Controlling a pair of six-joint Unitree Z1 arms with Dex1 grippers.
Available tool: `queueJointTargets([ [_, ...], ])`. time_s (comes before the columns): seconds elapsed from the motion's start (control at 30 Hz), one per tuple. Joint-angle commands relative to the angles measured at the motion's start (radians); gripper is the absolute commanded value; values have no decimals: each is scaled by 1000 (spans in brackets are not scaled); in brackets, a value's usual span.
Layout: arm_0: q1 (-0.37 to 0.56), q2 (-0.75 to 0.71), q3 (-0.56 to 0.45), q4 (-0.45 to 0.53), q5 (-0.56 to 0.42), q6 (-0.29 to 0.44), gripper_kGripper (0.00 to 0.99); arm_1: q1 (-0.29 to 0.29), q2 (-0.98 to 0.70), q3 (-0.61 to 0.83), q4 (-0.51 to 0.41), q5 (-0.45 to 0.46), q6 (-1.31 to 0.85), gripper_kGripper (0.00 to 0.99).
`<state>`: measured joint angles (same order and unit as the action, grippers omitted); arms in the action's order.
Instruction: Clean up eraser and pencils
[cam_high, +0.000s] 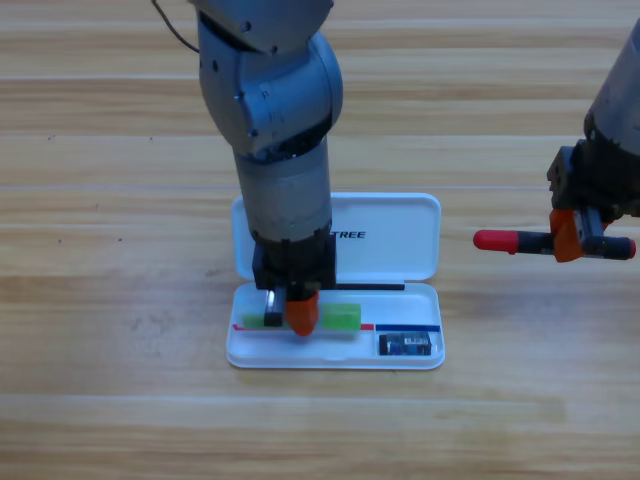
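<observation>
Wood table (100, 400) holds the open white case (400, 240), eraser (407, 344) in its near right corner. Left gripper (300, 312) points down at the green pencil (340, 318) in the tray, jaws I can't tell. Right gripper (567, 236), right of the case, grips the red-and-black pencil (510, 241).

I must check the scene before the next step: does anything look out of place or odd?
Nothing looks damaged or spilled. The eraser and the green pencil lie in the open white case, with the left pincer down over the pencil. Only the red-and-black pencil is outside, held level above the table by the right pincer.
</observation>
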<state>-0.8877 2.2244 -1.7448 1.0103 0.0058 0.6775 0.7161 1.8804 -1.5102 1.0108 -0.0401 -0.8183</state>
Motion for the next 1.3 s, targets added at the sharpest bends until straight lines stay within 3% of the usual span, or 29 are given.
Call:
queueJointTargets([
  [0.03,-33,47,2,5,-20,-15,0,40,23,2,11,8,11,0],
  [0.7,-36,24,13,7,-24,-18,0,43,39,-13,11,8,16,0],
  [0.73,-34,23,14,8,-21,-18,141,43,40,-13,11,9,16,0],
  [0.8,-36,21,14,10,-20,-18,649,43,40,-15,11,11,16,0],
  [0.83,-36,21,13,13,-18,-18,845,43,40,-16,11,12,18,0],
  [0.87,-36,21,14,13,-18,-18,951,43,40,-16,11,14,18,0],
  [0.93,-34,23,14,13,-18,-18,989,43,40,-19,11,16,19,0],
  [1.3,-34,8,13,19,-17,-13,990,86,60,-50,12,32,31,0],
])
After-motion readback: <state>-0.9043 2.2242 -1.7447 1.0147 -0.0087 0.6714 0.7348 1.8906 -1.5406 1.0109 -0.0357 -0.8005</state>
